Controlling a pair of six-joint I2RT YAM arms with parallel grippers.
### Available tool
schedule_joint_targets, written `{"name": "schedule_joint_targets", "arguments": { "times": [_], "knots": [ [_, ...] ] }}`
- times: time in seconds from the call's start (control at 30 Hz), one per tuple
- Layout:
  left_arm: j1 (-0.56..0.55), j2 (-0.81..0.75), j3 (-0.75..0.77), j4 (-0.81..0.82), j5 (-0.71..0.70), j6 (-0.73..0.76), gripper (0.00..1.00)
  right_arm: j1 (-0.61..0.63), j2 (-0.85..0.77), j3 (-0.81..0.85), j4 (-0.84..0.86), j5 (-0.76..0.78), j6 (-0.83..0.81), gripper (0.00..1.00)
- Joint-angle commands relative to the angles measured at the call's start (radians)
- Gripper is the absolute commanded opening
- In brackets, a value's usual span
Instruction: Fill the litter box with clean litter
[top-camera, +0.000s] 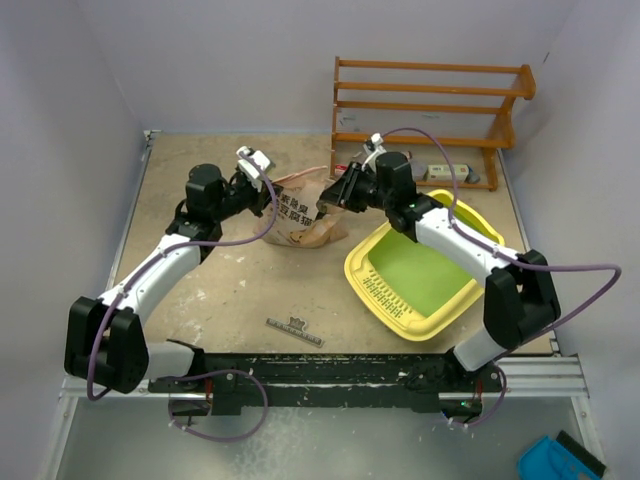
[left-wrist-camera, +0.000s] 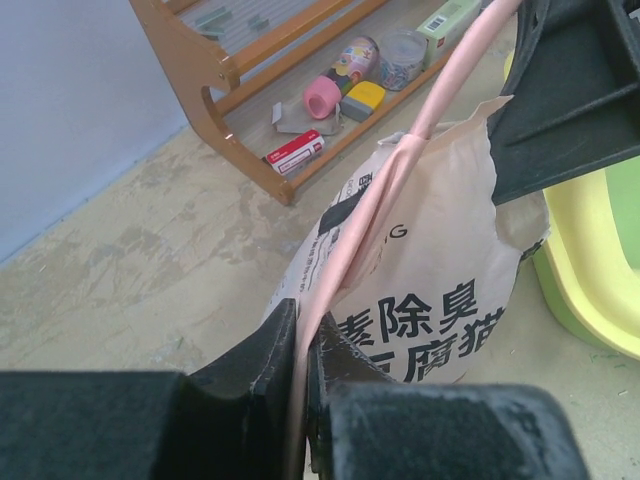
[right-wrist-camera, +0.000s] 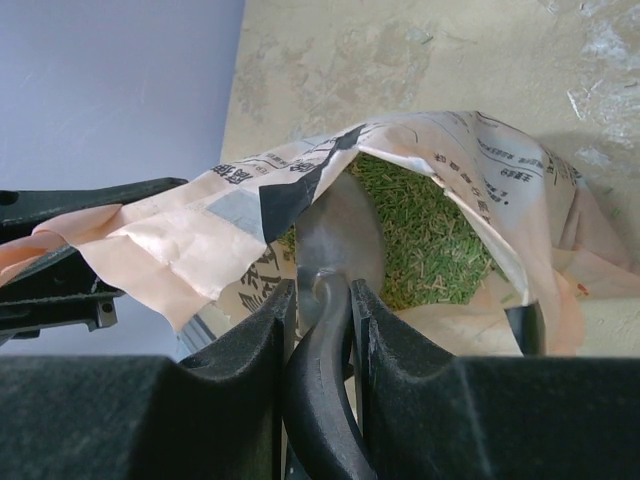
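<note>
The yellow litter box (top-camera: 400, 300) with a green floor lies at the right, tilted on the table; its rim also shows in the left wrist view (left-wrist-camera: 590, 270). A tan printed bag (top-camera: 300, 222) stands open left of it. My left gripper (top-camera: 270, 188) is shut on the bag's pink rim (left-wrist-camera: 303, 350) and holds it up. My right gripper (top-camera: 338, 195) is shut on the handle of a silver scoop (right-wrist-camera: 338, 235), its bowl inside the bag's mouth. The clean litter (right-wrist-camera: 430, 235), green granules, fills the bag (right-wrist-camera: 500, 160). No litter shows in the box.
A wooden rack (top-camera: 430, 110) with small items stands at the back right, close behind the right arm. A small dark strip (top-camera: 297, 330) lies near the table's front edge. Grey walls close in both sides.
</note>
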Motion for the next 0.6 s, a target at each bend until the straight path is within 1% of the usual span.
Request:
{"name": "schedule_joint_targets", "arguments": {
  "times": [0.0, 0.1, 0.33, 0.47, 0.57],
  "knots": [
    [-0.006, -0.052, 0.051, 0.066, -0.005, 0.004, 0.13, -0.015, -0.092, -0.025, 0.102, -0.065, 0.042, 0.00],
    [-0.004, -0.051, 0.051, 0.072, -0.003, -0.007, 0.17, -0.026, -0.125, -0.059, 0.114, -0.061, 0.046, 0.00],
    [-0.004, -0.053, 0.051, 0.090, -0.007, -0.040, 0.28, -0.060, -0.194, -0.131, 0.141, -0.059, 0.063, 0.00],
    [-0.003, -0.049, 0.049, 0.107, -0.001, -0.072, 0.31, -0.075, -0.232, -0.158, 0.150, -0.054, 0.065, 0.00],
    [-0.004, -0.042, 0.050, 0.109, 0.004, -0.080, 0.32, -0.087, -0.264, -0.208, 0.156, -0.041, 0.070, 0.00]
  ]
}}
